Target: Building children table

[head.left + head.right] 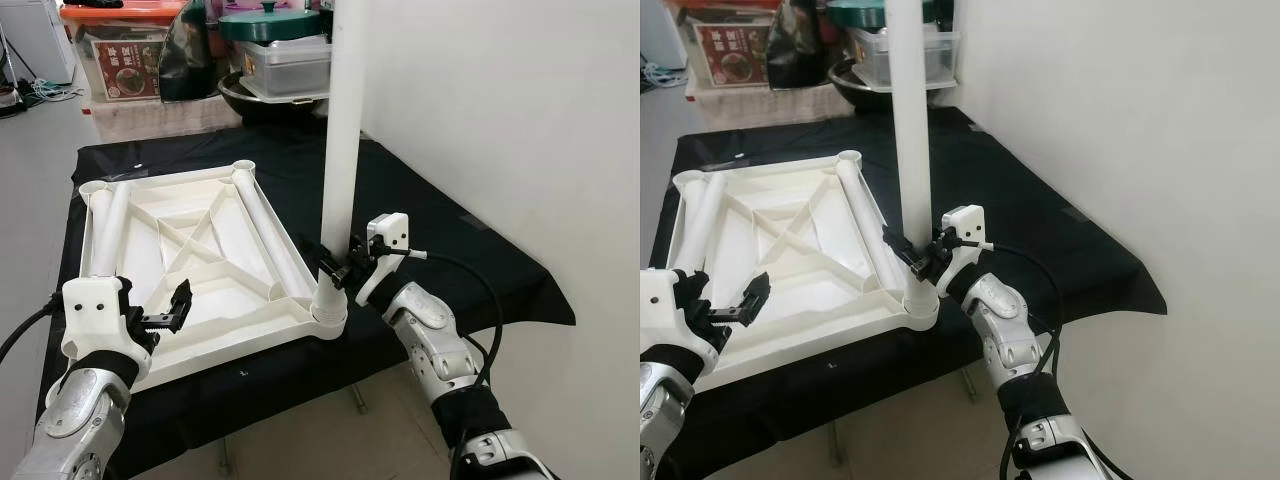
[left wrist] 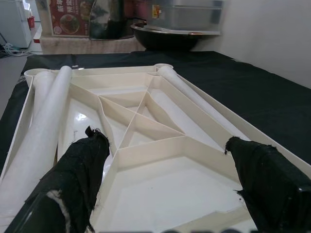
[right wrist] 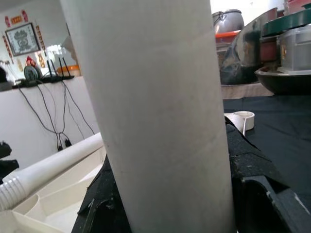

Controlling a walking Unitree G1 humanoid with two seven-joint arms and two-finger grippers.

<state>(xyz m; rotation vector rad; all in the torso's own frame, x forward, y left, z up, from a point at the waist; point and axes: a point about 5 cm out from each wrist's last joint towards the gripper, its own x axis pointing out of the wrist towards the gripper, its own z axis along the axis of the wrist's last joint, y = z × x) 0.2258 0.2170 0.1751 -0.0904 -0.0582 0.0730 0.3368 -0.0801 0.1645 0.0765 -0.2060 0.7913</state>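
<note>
An upturned white plastic tabletop (image 1: 210,265) lies on a black cloth. A white table leg (image 1: 341,150) stands upright in its near right corner socket (image 1: 328,312). My right gripper (image 1: 337,266) is shut on this leg just above the socket; in the right wrist view the leg (image 3: 155,116) sits between the black fingers (image 3: 252,165). Three more white legs lie inside the tabletop, two (image 1: 108,230) along its left edge and one (image 1: 270,235) along its right. My left gripper (image 1: 172,308) is open over the near left part of the tabletop (image 2: 160,189), holding nothing.
The black-covered table (image 1: 450,250) stands against a white wall on the right. At its far end are a dark wok (image 1: 275,100), lidded containers (image 1: 285,60) and a printed box (image 1: 125,65). Grey floor lies to the left.
</note>
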